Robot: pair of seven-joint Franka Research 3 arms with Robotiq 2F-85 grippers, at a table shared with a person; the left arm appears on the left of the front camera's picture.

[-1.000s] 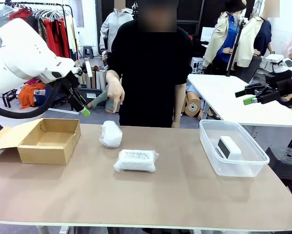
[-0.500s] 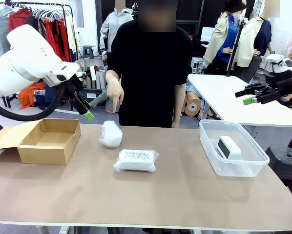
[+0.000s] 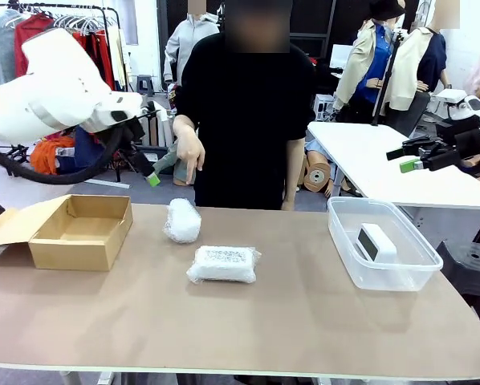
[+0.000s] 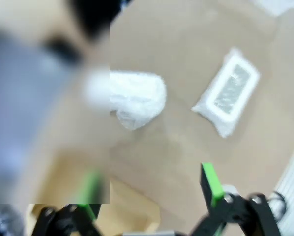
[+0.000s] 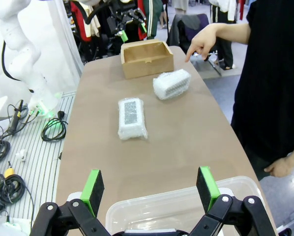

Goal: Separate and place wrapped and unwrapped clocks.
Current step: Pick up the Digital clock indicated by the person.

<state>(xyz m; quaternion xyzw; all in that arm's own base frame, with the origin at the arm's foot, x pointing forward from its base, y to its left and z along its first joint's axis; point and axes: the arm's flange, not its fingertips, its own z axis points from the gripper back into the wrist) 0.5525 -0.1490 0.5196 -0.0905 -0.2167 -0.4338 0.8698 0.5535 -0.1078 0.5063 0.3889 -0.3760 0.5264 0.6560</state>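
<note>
Two wrapped clocks lie on the brown table: a rounded bundle point(image 3: 182, 220) point(image 4: 137, 101) point(image 5: 171, 83) and a flat one with a speckled label point(image 3: 224, 265) point(image 4: 228, 91) point(image 5: 132, 118). The unwrapped white clock point(image 3: 376, 241) leans inside the clear tub point(image 3: 340, 210) at the right. My left gripper point(image 3: 148, 173) point(image 4: 151, 187) hangs open in the air, above the gap between the cardboard box and the rounded bundle. My right gripper point(image 3: 407, 159) point(image 5: 149, 184) is open, high above the tub point(image 5: 137, 209). The person's hand point(image 3: 190, 156) point(image 5: 201, 46) points down at the rounded bundle.
An open cardboard box point(image 3: 79, 233) point(image 5: 147, 59) sits at the table's left end, flap folded outward. The person stands at the far edge, behind the bundles. Bare tabletop spreads in front of the flat bundle and between it and the tub.
My left arm has swung a little to the right, toward the rounded bundle, and its gripper stays at the same height. The bundles, the tub, the person's hand and my right arm stay put.
</note>
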